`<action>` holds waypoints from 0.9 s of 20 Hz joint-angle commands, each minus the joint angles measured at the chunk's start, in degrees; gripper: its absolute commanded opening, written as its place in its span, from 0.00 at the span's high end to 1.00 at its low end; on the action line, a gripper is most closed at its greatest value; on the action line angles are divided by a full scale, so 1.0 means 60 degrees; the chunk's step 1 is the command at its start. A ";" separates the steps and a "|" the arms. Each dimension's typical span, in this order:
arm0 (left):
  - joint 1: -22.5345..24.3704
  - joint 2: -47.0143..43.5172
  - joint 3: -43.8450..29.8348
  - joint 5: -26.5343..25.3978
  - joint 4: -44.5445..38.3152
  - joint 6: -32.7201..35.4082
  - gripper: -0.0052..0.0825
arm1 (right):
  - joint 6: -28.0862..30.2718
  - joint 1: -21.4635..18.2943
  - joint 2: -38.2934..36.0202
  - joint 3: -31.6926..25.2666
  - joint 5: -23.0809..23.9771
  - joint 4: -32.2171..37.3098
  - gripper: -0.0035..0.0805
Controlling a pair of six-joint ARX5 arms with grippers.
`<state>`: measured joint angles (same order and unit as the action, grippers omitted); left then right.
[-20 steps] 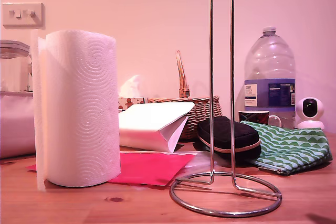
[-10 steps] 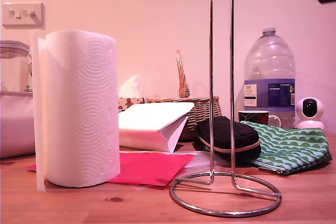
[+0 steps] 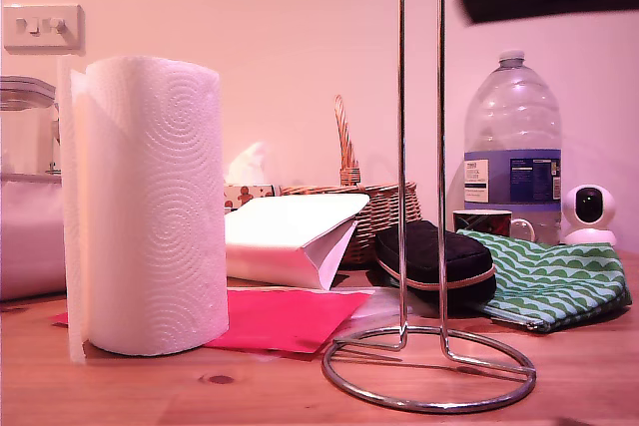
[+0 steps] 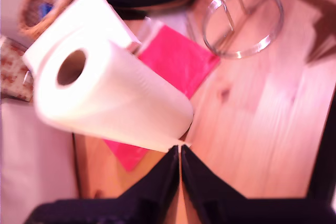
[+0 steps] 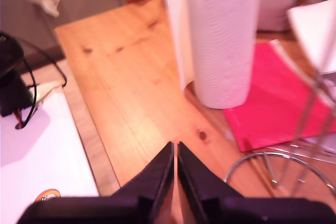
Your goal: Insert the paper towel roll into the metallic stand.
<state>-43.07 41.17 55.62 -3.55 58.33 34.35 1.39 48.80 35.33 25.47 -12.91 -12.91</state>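
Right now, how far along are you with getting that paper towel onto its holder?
Barely begun. The paper towel roll stands on the table beside the metallic stand, whose post is bare. My first gripper and my second gripper are both shut, holding nothing. Grasping, lifting and threading the roll are all left.

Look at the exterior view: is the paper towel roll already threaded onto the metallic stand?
No, the paper towel roll stands on the table apart from the metallic stand, whose post is bare.

Ext cam: sits low at table level, faces wall, close to paper towel roll & metallic stand. 1st wrist cam: looks steeply down on both from above. 2nd wrist cam: angled down across table. All three share roll, stand.
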 commanded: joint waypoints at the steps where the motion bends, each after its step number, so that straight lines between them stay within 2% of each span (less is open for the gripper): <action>1: 0.0011 0.0623 0.0331 0.0011 -0.0036 0.0750 0.97 | -0.0004 0.0018 0.0182 -0.0098 0.0160 0.0375 0.97; 4: 0.0189 0.1614 0.0903 0.0011 -0.0040 0.2124 0.95 | 0.0033 0.0007 0.0390 -0.0098 0.1035 0.0514 0.97; 5: 0.0350 0.1916 0.1118 0.0007 -0.0095 0.2204 0.89 | 0.0029 0.0007 0.0393 -0.0098 0.1177 0.0488 0.97; 8: 0.0965 0.2718 0.1836 0.0000 -0.0335 0.2106 0.54 | 0.0033 0.0007 0.0393 -0.0098 0.1249 0.0415 0.97; 9: 0.1009 0.2962 0.2065 0.0015 -0.0503 0.2007 0.51 | 0.0033 0.0007 0.0393 -0.0098 0.1253 0.0379 0.97; 15: 0.1370 0.4495 0.3727 0.0820 -0.0168 0.1082 0.47 | 0.0036 0.0007 0.0397 -0.0098 0.1257 0.0117 0.97; 18: 0.1479 0.5340 0.4197 0.0871 -0.0047 0.0860 0.46 | 0.0051 0.0007 0.0397 -0.0098 0.1253 0.0029 0.97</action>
<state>-34.57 71.61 80.93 1.45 57.89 40.16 1.56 48.84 37.41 25.47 -5.41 -12.78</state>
